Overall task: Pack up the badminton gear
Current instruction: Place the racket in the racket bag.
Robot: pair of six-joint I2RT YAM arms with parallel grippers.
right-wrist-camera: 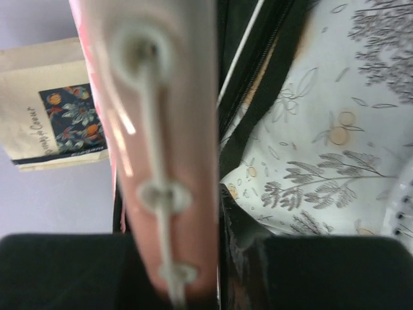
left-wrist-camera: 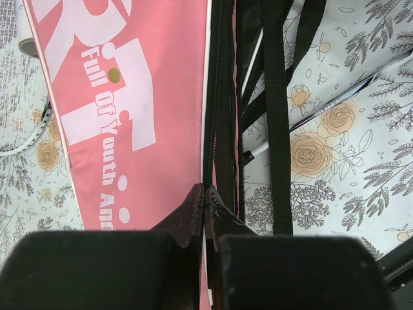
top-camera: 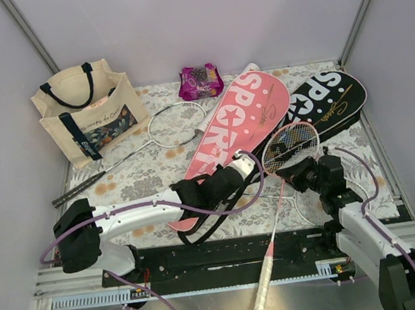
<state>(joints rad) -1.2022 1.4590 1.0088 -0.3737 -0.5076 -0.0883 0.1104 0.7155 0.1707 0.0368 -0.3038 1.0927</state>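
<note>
Floral-clothed table (top-camera: 145, 175) is enclosed by pale walls, with a cream tote (top-camera: 87, 113) set at the back left. Pink cover (top-camera: 251, 107) is laid diagonally at mid-table; its zip edge is pinched by the left gripper (left-wrist-camera: 204, 197), jaws pressed together on the fabric with no gap seen. Pink racket (top-camera: 290, 147) is held at the head rim by the right gripper (top-camera: 307, 171), jaws narrow around the frame, handle pointed toward the arm bases. Black cover (top-camera: 330, 100) is lying just behind; a white racket (top-camera: 177, 124) is lying near the tote. Step judged: racket being bagged into the pink cover, not yet inserted. For the next move, the pinched edge probably needs to be lifted so an opening is formed, then the head guided in without strings being caught on the zip.
</note>
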